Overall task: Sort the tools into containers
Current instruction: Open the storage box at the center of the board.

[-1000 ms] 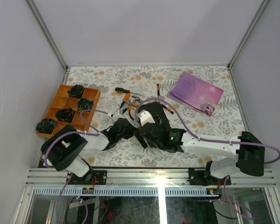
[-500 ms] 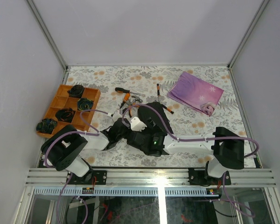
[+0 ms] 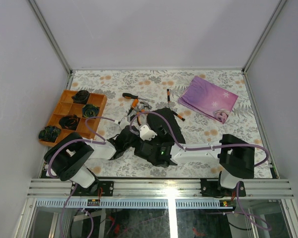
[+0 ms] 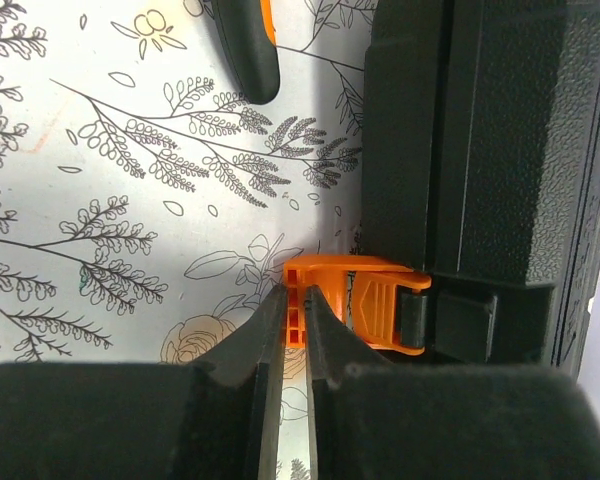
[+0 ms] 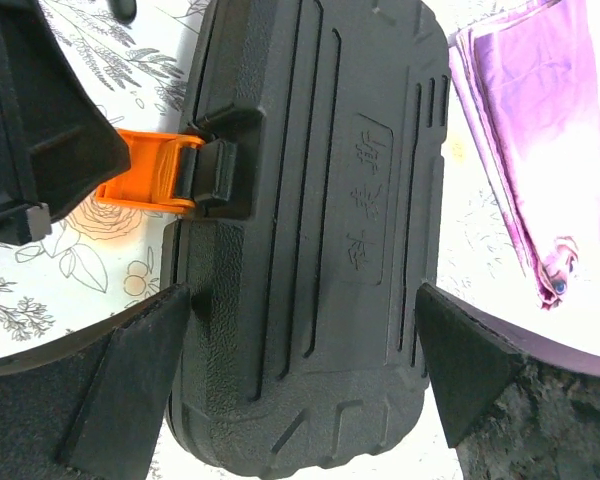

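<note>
The black tool case [image 5: 320,200] lies shut on the floral table, partly under my right arm in the top view [image 3: 165,120]. Its orange latch [image 4: 365,305] sticks out sideways, and my left gripper [image 4: 298,318] is shut on the latch's outer tab. My right gripper [image 5: 305,295] is wide open over the case's near end, one finger [image 5: 130,370] by each long side. Loose tools lie beyond the case: a screwdriver [image 3: 130,95], orange-handled pliers [image 3: 136,104] and another screwdriver [image 3: 168,94]. A black-and-orange handle [image 4: 248,45] shows in the left wrist view.
An orange divided tray [image 3: 64,106] with black coiled lumps [image 3: 90,110] sits at the left edge. A folded purple cloth [image 3: 208,99] lies at the back right, close to the case's far side [image 5: 550,130]. Purple cables loop over the case.
My right arm has swung left and dipped a little, keeping its open gripper over the case's near end. The left gripper has stayed shut on the latch.
</note>
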Robot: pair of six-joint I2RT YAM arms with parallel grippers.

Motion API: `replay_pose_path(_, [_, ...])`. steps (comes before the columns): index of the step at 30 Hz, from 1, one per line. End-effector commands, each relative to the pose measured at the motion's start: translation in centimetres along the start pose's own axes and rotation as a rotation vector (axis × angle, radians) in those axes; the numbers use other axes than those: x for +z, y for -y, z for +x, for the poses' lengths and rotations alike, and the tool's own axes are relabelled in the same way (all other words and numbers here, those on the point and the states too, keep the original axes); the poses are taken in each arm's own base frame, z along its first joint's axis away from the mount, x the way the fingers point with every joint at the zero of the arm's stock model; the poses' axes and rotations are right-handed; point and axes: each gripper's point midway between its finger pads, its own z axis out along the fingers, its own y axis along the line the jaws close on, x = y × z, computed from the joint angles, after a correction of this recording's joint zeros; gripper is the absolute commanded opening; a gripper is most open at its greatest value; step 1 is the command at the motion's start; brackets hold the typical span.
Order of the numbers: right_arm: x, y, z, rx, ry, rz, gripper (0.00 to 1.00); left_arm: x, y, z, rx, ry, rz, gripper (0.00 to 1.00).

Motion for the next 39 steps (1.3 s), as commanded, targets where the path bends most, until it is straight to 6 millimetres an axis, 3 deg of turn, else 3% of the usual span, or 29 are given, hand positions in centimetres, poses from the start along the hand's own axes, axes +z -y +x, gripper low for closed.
replay_pose_path(1, [-0.6, 2.7, 0.5, -0.062, 0.008, 0.077, 0.99, -3.3, -13.6, 5.6, 0.133, -0.211, -0.444, 0.0])
replay_pose_path(17, [-2.4, 11.1, -0.3, 0.134, 0.046, 0.072, 1.0, -3.4, -14.1, 5.7, 0.136, -0.211, -0.457, 0.0])
replay_pose_path(32, [-0.4, 19.3, 5.7, 0.404, -0.083, 0.21, 0.95, -3.5, -14.2, 5.7, 0.136, -0.213, -0.46, 0.0])
replay_pose_path(39, [0.1, 21.7, 8.6, 0.554, -0.175, 0.321, 0.95, -3.6, -14.2, 5.6, 0.138, -0.212, -0.46, 0.0])
